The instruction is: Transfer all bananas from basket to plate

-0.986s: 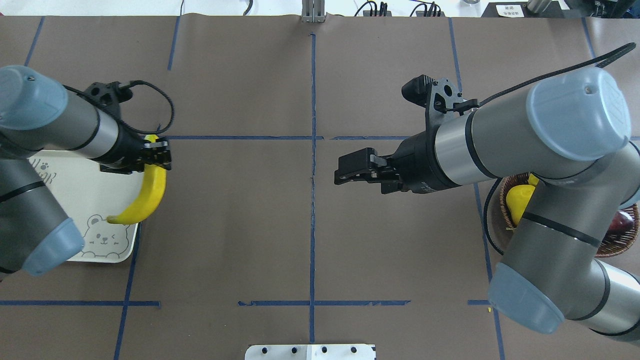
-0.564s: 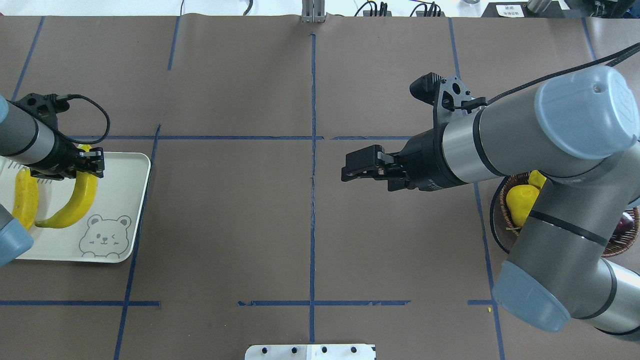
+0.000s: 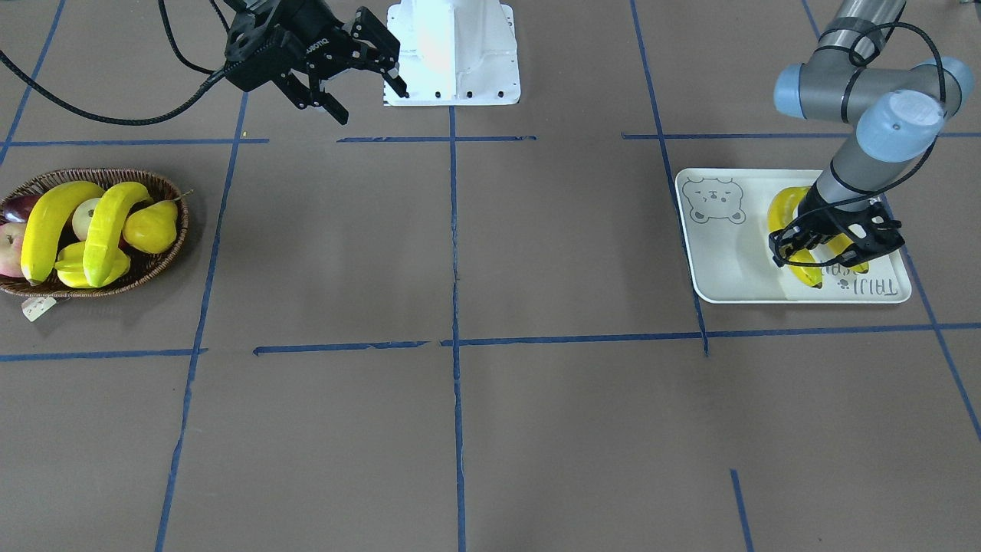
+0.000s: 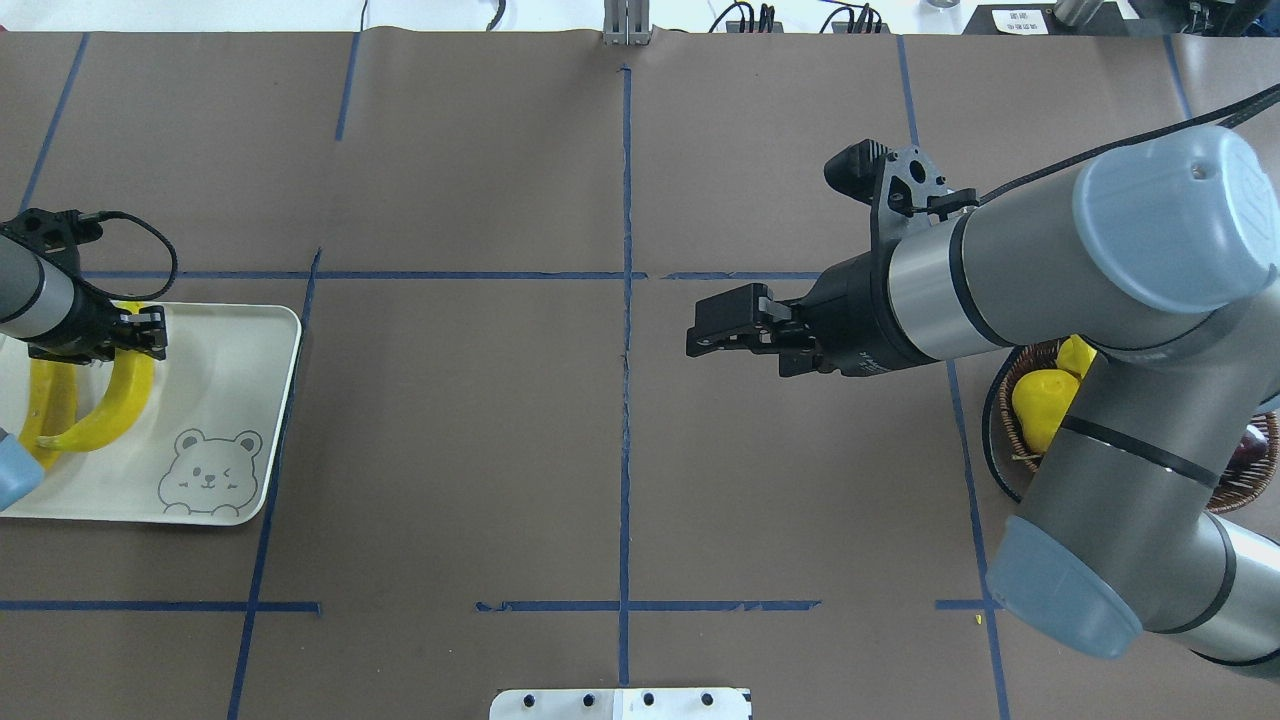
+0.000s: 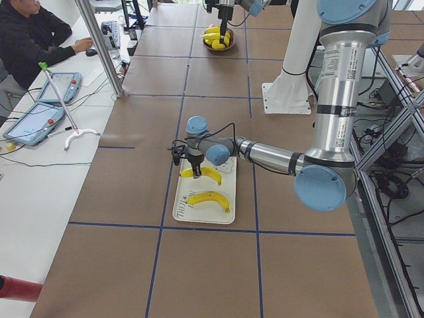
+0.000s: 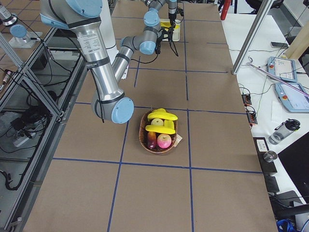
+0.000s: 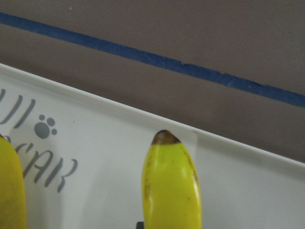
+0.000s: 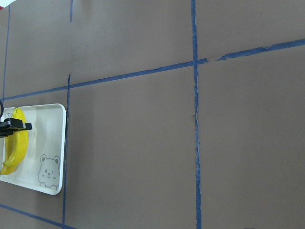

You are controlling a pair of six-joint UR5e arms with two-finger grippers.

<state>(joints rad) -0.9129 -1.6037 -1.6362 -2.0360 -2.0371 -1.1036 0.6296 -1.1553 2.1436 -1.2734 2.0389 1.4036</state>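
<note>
My left gripper (image 4: 140, 335) is shut on the upper end of a yellow banana (image 4: 105, 415), held low over the cream bear plate (image 4: 230, 400). A second banana (image 4: 50, 400) lies on the plate beside it. The left wrist view shows the held banana's tip (image 7: 171, 186) over the plate's rim (image 7: 95, 114). My right gripper (image 4: 700, 330) is open and empty above mid-table, jaws spread in the front view (image 3: 368, 84). The wicker basket (image 3: 172, 253) holds two more bananas, both yellow (image 3: 50, 226).
The basket also holds a yellow pear (image 3: 152, 226), a starfruit (image 3: 73, 268), a red apple (image 3: 9, 245) and a dark fruit. Blue tape lines cross the brown table. The robot's white base (image 3: 452, 54) stands at the table's near edge. An operator sits at a side table (image 5: 33, 40).
My left arm has carried the banana leftward from the plate's right edge to over the plate, close beside the other banana. My right gripper has drawn back slightly to the right, still open.
</note>
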